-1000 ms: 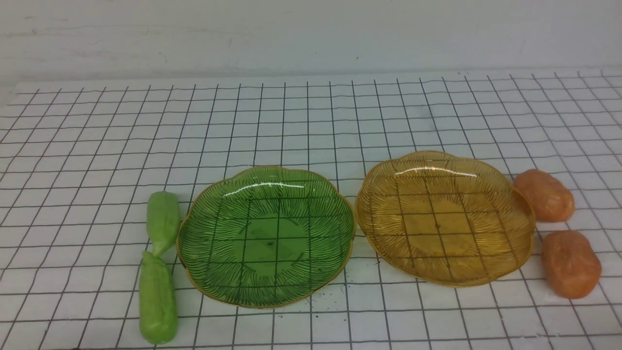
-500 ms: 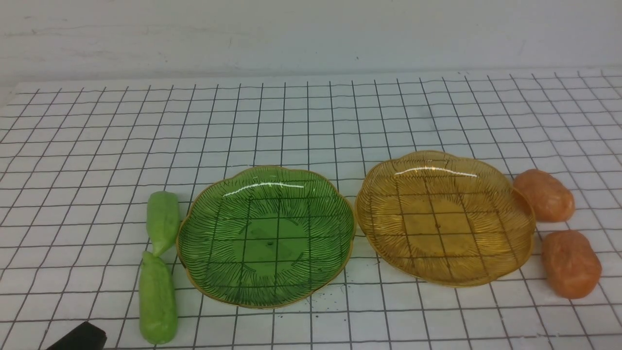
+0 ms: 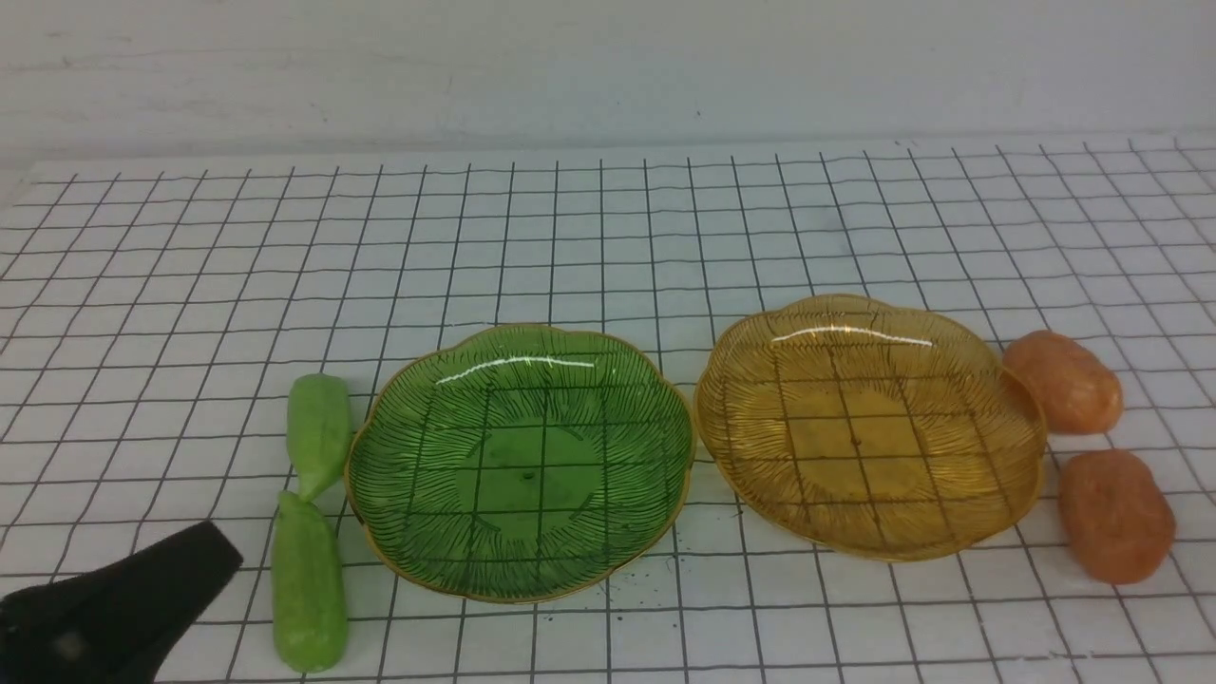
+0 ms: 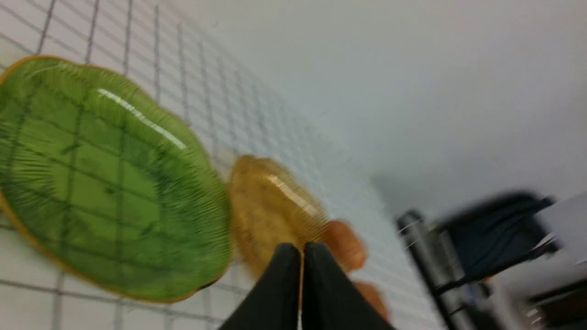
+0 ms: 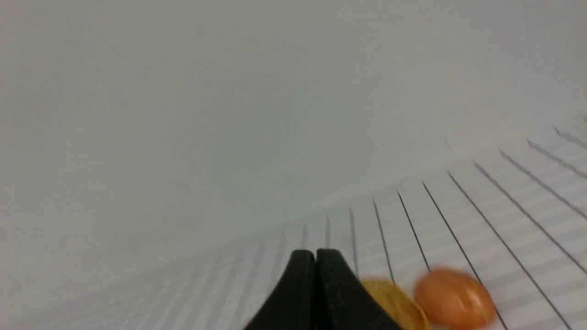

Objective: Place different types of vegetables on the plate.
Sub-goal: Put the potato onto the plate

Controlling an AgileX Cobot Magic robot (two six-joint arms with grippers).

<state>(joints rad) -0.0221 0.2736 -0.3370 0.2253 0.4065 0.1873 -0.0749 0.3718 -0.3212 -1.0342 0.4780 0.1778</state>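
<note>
Left end effector (image 3: 217,556) had entered the front view at the near left corner. A second earlier no arm showed there; half a second earlier only a black corner showed at the bottom edge. Its tip now lay just left of the near cucumber (image 3: 308,584), apart from it. Left wrist view: left end effector (image 4: 300,250) pressed together, nothing pinched.

Right end effector (image 5: 315,254) was outside the front view. Its wrist view showed it pressed together and empty, with one potato (image 5: 454,298) and the edge of the amber plate (image 5: 394,298) beyond the tips. That view was blurred.

Objects had not moved over the second:
- Near cucumber lay on the table (image 3: 608,237), end to end with the far cucumber (image 3: 319,432), their tips touching or nearly so.
- Both cucumbers lay just left of the green plate (image 3: 518,597).
- Near potato (image 3: 1116,515) and far potato (image 3: 1064,380) lay just right of the amber plate (image 3: 869,313).
- Both plates were bare.

Reading: the task had barely started, with no vegetable yet placed. The left arm's approach suggested the near cucumber as first pick. The fingers would need to spread before any grasp. Risk: the cucumbers lay so close that lifting one could nudge the other or the green plate's rim.
</note>
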